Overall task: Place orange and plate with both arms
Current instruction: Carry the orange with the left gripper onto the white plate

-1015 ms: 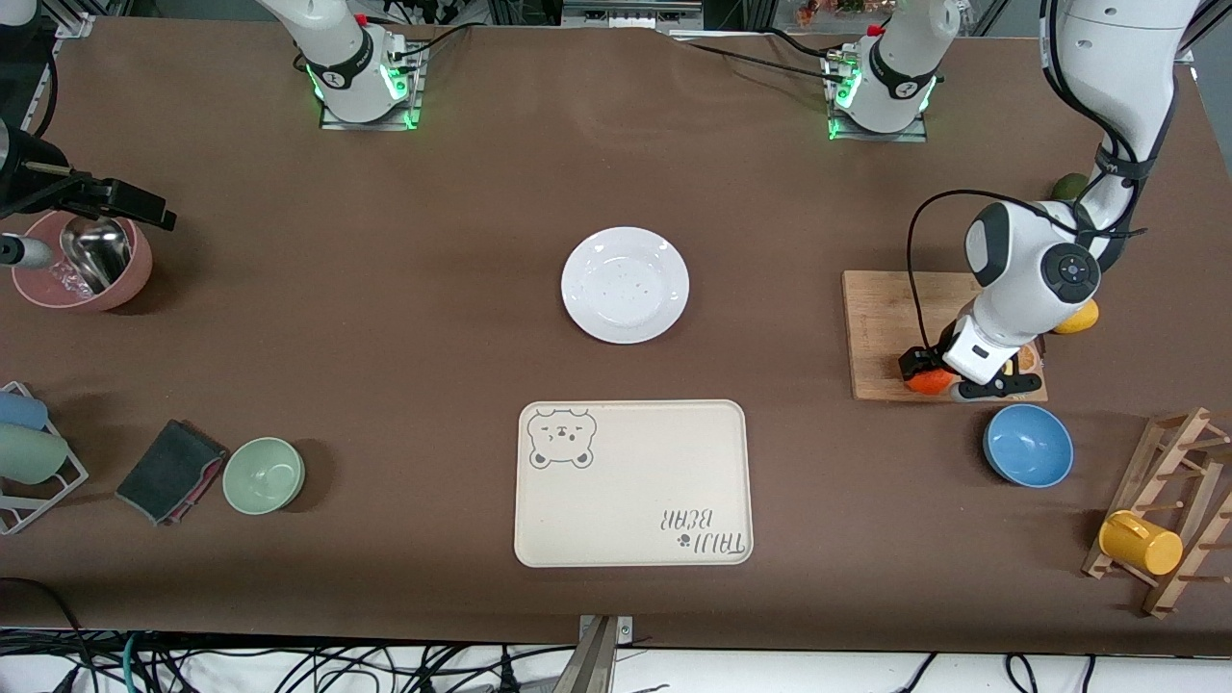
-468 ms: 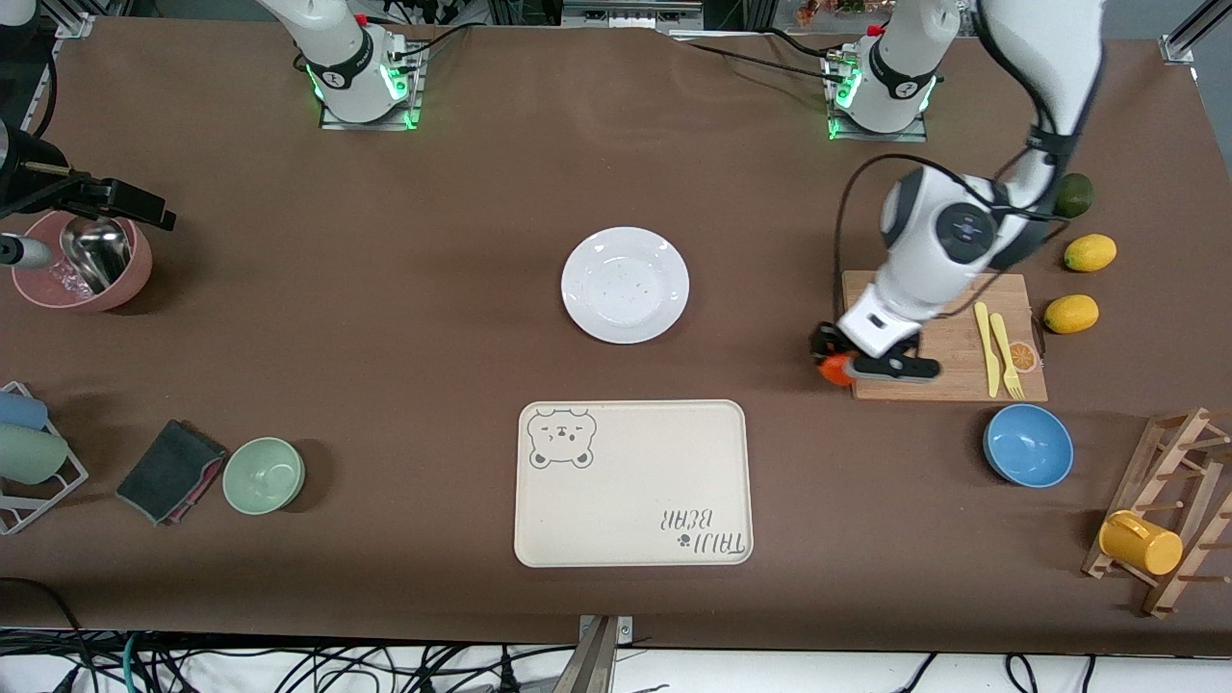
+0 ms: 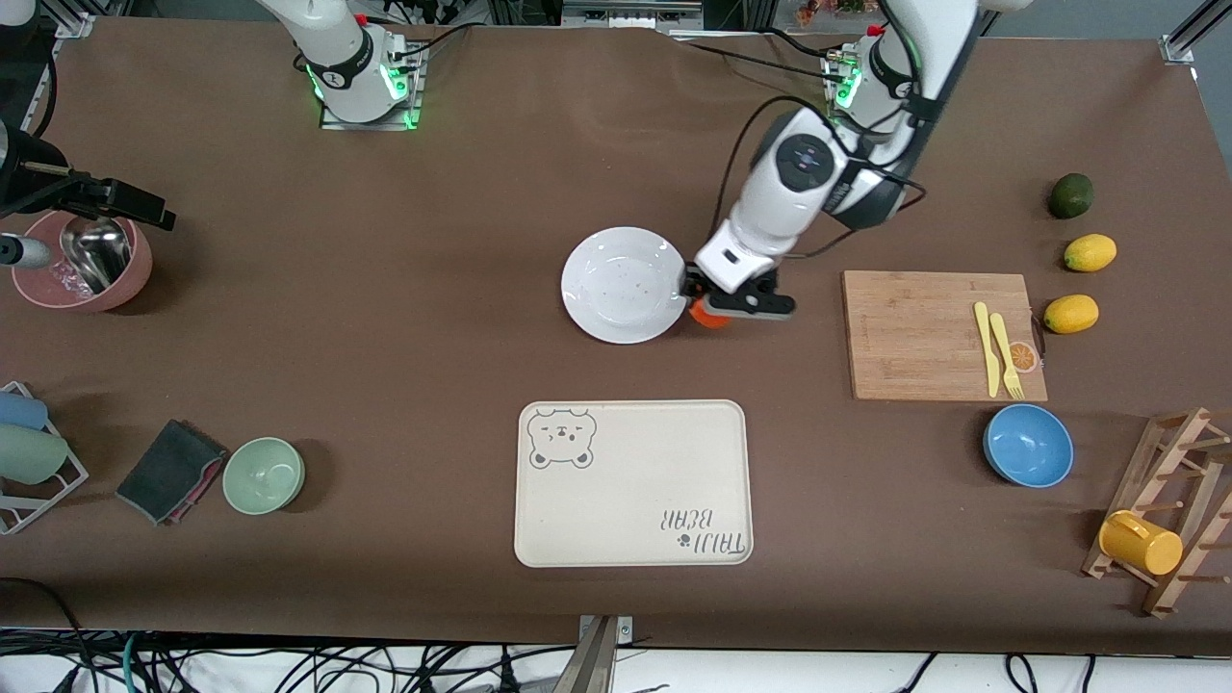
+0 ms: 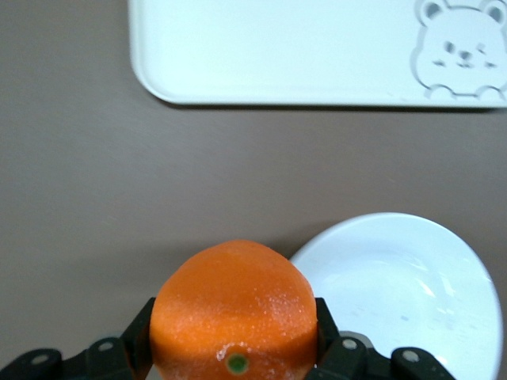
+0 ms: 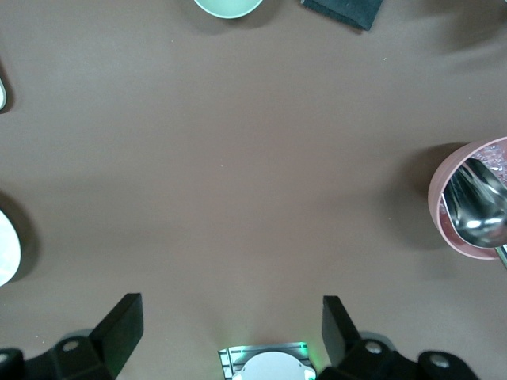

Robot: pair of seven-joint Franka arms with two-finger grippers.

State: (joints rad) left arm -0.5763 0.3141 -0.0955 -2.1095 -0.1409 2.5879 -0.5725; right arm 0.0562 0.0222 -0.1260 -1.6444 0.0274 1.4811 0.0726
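Two arms stand at a wide brown desk [image 3: 385, 318]; the right arm waits, raised over its own end of the desk, and its right claw [image 5: 230, 324] hangs with its fingers spread wide and nothing between them, above bare desk near its base. The left arm reaches in from its base toward the middle of the desk. The cream bear-print tray [image 3: 632, 482] lies nearer the front camera than the plate [image 3: 624, 284], well apart from it. The wooden cutting board [image 3: 929, 334] sits toward the left arm's end, with a yellow knife and fork [image 3: 997, 348] lying on it. The plate, round and white, rests flat in the middle of the desk and holds nothing. A pink bowl [image 3: 91, 269] with a metal scoop in it sits at the right arm's end. A blue bowl [image 3: 1028, 445] lies nearer the camera than the board, and a green bowl [image 3: 264, 474] lies toward the right arm's end beside a dark cloth [image 3: 168, 470]. The left claw [image 3: 714, 309] is closed on the orange [image 3: 712, 319], carrying it in the air just beside the plate's rim, on the side toward the left arm's end. In the left wrist view the orange [image 4: 234, 313] fills the gap between the black fingers [image 4: 331, 348], pressed on both sides. Two lemons [image 3: 1080, 284] and a dark green fruit [image 3: 1070, 195] lie by the board.
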